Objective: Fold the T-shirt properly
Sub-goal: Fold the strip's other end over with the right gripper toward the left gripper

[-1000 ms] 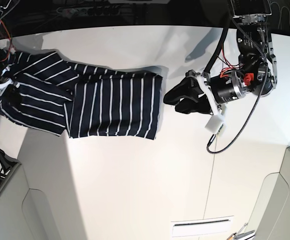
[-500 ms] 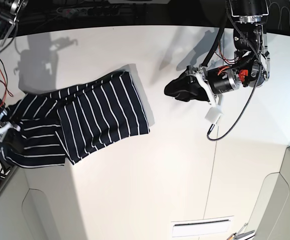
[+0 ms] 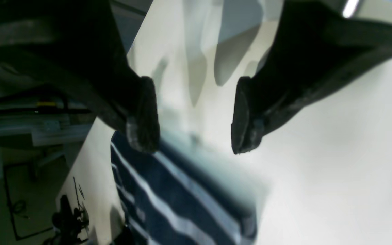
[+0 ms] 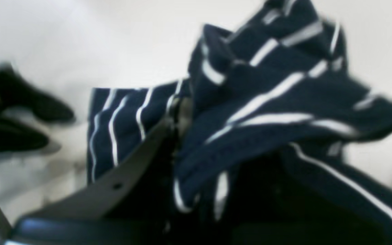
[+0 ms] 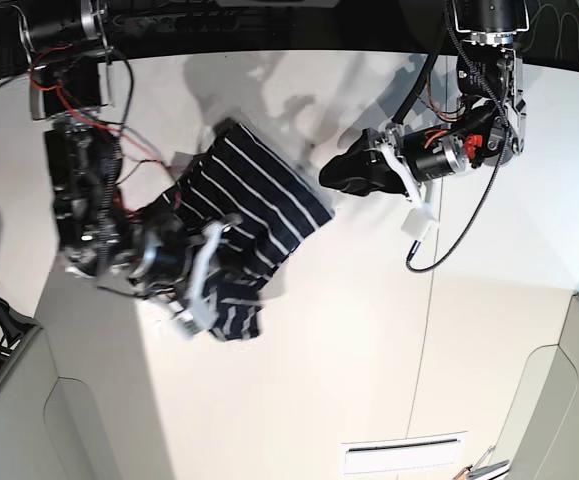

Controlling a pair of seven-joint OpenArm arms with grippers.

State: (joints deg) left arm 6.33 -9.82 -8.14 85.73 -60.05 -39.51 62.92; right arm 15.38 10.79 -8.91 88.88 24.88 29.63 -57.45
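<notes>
A broad white table (image 5: 299,350) fills the base view, lit brightly with soft grey shadows near its far edge. A white slotted strip (image 5: 402,456) lies near its front. Beyond the far edge the background is dark.
</notes>
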